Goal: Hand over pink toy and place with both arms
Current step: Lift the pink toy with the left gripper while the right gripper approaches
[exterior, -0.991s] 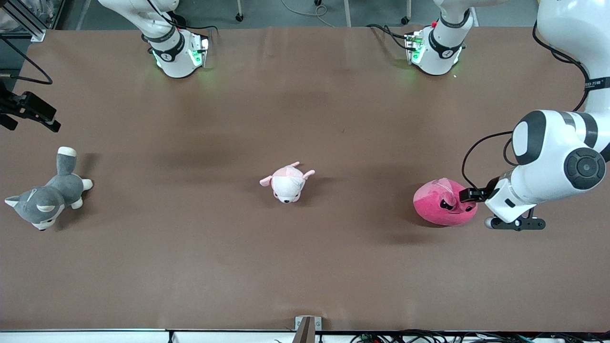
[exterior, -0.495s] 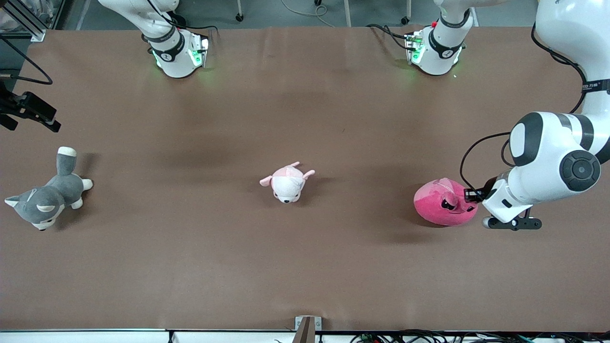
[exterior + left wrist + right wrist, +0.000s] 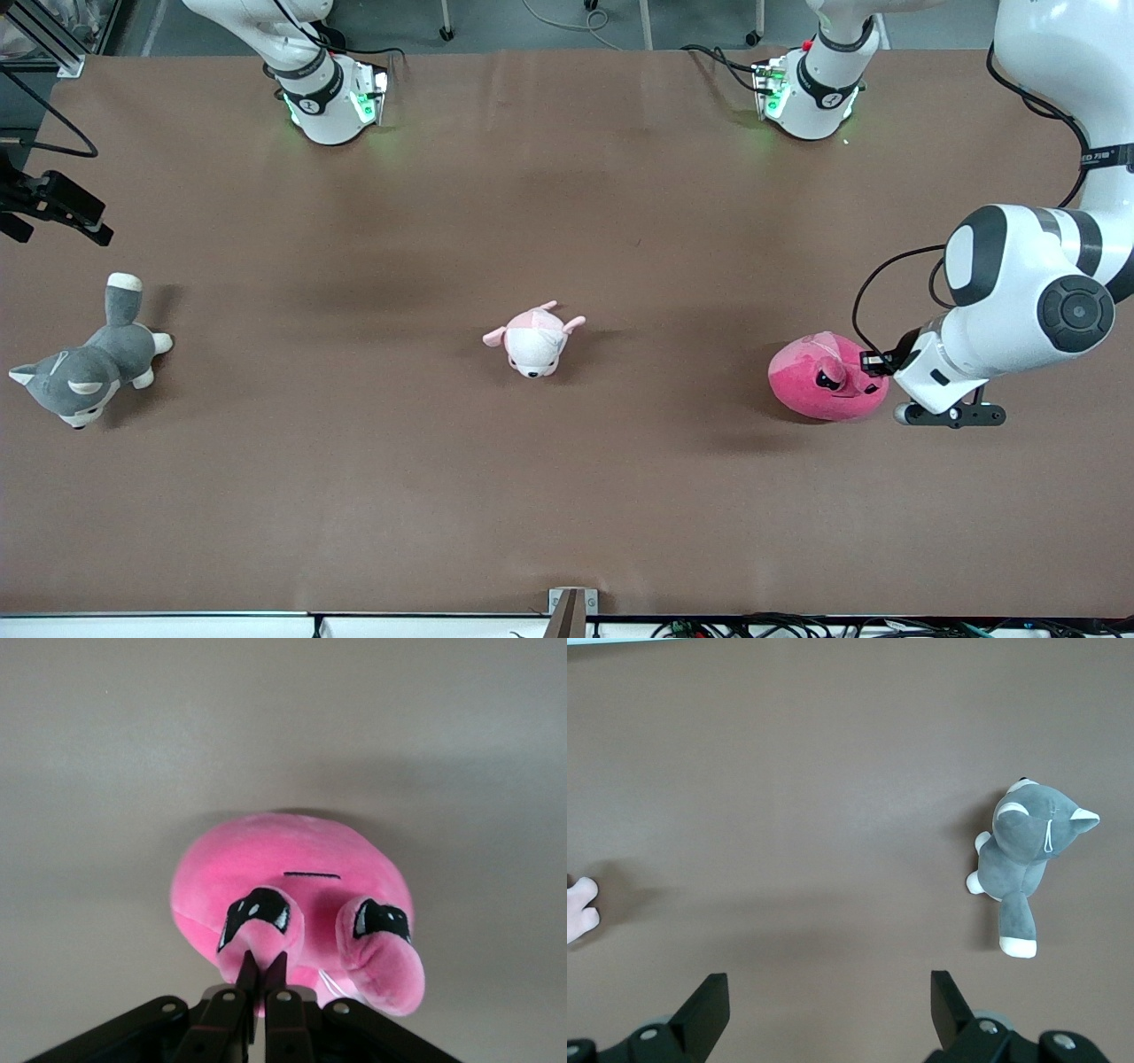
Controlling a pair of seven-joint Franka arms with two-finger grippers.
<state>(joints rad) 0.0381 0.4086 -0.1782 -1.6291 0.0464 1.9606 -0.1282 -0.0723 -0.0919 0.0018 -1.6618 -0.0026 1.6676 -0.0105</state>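
Pink toy (image 3: 826,383) sits on the brown table (image 3: 567,496) toward the left arm's end, a round fuzzy plush blob. The left gripper (image 3: 873,362) is pinched tight on one of its ears, hiding part of it. The right gripper (image 3: 830,1005) hangs with jaws wide and holds nothing. A pale plush puppy (image 3: 534,339) lies mid-table, a grey husky plush (image 3: 84,368) toward the right arm's end.
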